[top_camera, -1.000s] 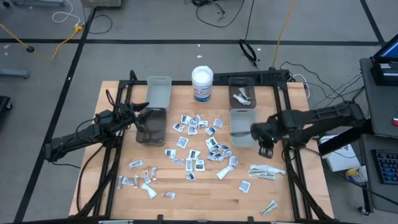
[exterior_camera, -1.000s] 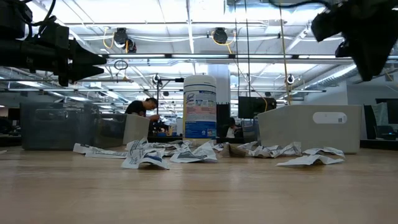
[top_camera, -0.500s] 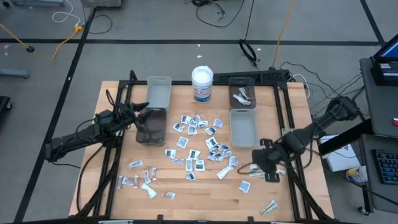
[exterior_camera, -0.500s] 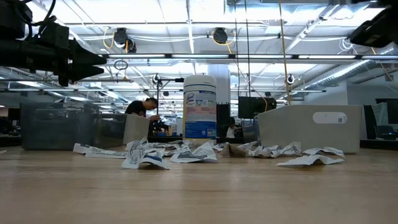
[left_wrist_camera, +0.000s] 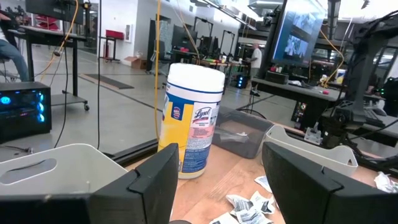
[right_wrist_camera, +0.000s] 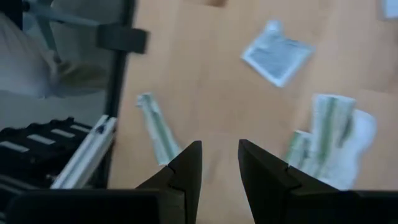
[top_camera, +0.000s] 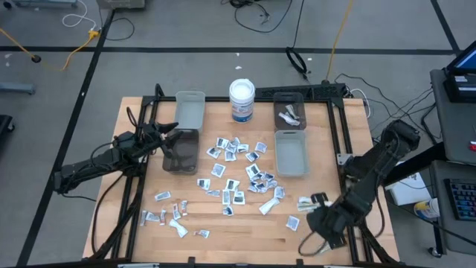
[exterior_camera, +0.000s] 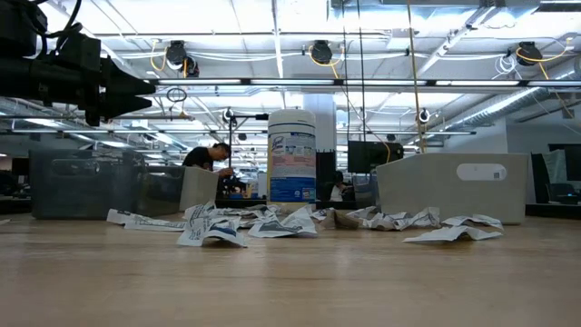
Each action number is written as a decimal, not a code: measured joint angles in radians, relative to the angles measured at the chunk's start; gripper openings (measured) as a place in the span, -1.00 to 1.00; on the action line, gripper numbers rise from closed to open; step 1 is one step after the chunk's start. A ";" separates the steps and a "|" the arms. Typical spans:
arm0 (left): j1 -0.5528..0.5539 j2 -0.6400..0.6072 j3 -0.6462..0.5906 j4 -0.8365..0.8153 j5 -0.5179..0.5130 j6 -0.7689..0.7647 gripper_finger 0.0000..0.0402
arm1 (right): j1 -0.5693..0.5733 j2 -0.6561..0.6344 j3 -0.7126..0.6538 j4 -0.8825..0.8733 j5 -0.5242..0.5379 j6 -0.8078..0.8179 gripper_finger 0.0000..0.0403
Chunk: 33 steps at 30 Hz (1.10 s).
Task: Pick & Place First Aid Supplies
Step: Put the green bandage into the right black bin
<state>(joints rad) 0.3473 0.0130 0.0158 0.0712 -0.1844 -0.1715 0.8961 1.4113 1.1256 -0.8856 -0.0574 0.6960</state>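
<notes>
The first aid supplies (top_camera: 238, 175) lie scattered flat over the middle of the wooden table; the low view shows them as crumpled packets (exterior_camera: 213, 227). My right gripper (top_camera: 326, 225) hovers near the table's near-right corner, open by a narrow gap (right_wrist_camera: 219, 163) and empty. Under it lie a single greenish sachet (right_wrist_camera: 155, 127), a pile of sachets (right_wrist_camera: 329, 137) (top_camera: 316, 205) and a white square packet (right_wrist_camera: 277, 53). My left gripper (top_camera: 175, 134) waits open over the dark clear bin (top_camera: 181, 149), fingers wide apart (left_wrist_camera: 214, 186).
A grey bin (top_camera: 190, 110) and a clear bin holding a few items (top_camera: 290, 110) stand at the far edge. Between them is the white tub with a blue label (top_camera: 242, 100). Another grey bin (top_camera: 291, 152) sits right of the packets. A black frame rail (right_wrist_camera: 121, 37) runs past the sachets.
My right gripper has swung from beside the grey bin toward the table's near edge, passing over the sachet pile to the near-right corner. It has left the low view. The packets and my left arm have stayed put.
</notes>
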 joint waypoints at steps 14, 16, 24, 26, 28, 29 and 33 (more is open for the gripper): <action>0.000 0.000 0.000 0.000 0.000 0.000 0.18 | 0.138 0.191 0.177 -0.007 0.000 0.070 -0.51; 0.000 0.000 0.000 0.000 0.000 0.000 0.18 | 0.151 0.198 0.177 -0.006 0.000 0.072 -0.51; 0.000 0.000 0.000 0.000 0.000 0.000 0.18 | 0.173 0.228 0.177 -0.026 0.010 0.112 -0.51; 0.000 0.000 0.000 0.000 0.000 0.000 0.18 | 0.180 0.256 0.177 -0.024 0.009 0.101 -0.51; 0.000 0.000 0.000 0.000 0.000 0.000 0.18 | 0.181 0.282 0.177 -0.022 0.008 0.095 -0.51; 0.000 0.000 0.000 0.000 0.000 0.000 0.18 | 0.182 0.297 0.177 -0.018 0.008 0.094 -0.51; 0.000 0.000 0.000 0.000 0.000 0.000 0.18 | 0.191 0.349 0.177 0.003 0.013 0.090 -0.51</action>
<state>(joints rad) 0.3471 0.0132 0.0158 0.0714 -0.1844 -0.1715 1.0871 1.7601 1.3025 -0.8828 -0.0445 0.7860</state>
